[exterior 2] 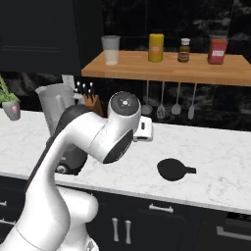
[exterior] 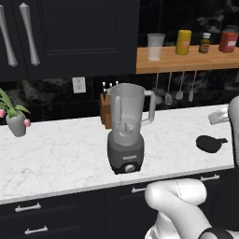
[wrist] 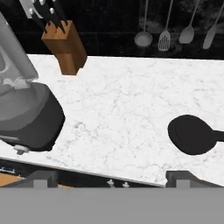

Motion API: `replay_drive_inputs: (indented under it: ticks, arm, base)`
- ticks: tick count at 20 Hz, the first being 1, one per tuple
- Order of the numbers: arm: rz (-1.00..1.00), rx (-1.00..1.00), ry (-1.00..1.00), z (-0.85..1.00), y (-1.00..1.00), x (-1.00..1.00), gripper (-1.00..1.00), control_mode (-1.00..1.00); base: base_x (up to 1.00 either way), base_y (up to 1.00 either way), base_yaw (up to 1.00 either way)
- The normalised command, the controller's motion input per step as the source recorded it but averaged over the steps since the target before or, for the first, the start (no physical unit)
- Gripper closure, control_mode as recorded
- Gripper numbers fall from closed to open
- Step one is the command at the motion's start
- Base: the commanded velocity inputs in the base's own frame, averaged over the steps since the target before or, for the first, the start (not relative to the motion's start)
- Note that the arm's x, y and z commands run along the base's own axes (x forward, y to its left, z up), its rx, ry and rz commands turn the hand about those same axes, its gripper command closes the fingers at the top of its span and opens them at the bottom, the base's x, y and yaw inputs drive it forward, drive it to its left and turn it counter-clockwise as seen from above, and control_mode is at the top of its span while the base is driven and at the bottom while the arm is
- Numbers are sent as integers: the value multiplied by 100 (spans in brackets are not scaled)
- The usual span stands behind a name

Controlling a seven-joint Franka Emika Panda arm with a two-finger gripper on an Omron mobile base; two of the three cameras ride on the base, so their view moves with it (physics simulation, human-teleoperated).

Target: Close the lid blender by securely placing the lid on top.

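- Two small dark finger tips of the tool (wrist: 112,178) spread wide at the bottom of the hand view, nothing between them: open and empty, hanging above the front edge of the white marbled stone desk (wrist: 122,109).
- Flat round black disc of a lid with a small side tab (wrist: 192,134) lying flat on the desk, ahead and off to one side of the tool, well apart from the jar; also plain on the desk in the left base view (exterior: 209,143) and the right base view (exterior 2: 173,169).
- Probably light, stiff and thin; smooth face likely slippery, and little height to pinch since flat on the stone.
- Best hold, by judgement: across the disc's rim from above with wide jaws, or on the protruding tab; tab grip likely to let the disc swing.
- Tall clear grey-tinted blender jar with side handle on a dark grey base with a round knob (exterior: 126,135) standing upright mid-desk, rim open, no lid on it; base corner near the tool in the hand view (wrist: 30,118).
- Jar likely rigid but top-heavy; sideways push at the rim a risk of tipping.
- Wooden knife block (wrist: 65,48) just behind the blender.
- Small pale marking on the blender base front, too small to read.
- Jars and bottles on the wooden shelf (exterior 2: 166,68) carry labels, none legible.
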Motion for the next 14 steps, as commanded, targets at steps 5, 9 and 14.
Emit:
replay_drive_inputs:
  ticks: [5, 9, 14]
  arm:
    - [19, -6, -5, 0, -100, -5, -100, -100]
    - [33, -5, -5, -21, -100, 7, -100, -100]
    - [70, 0, -15, -46, -85, 3, -100, -100]
  base:
    - [0, 0, 0]
    - [0, 0, 0]
    - [0, 0, 0]
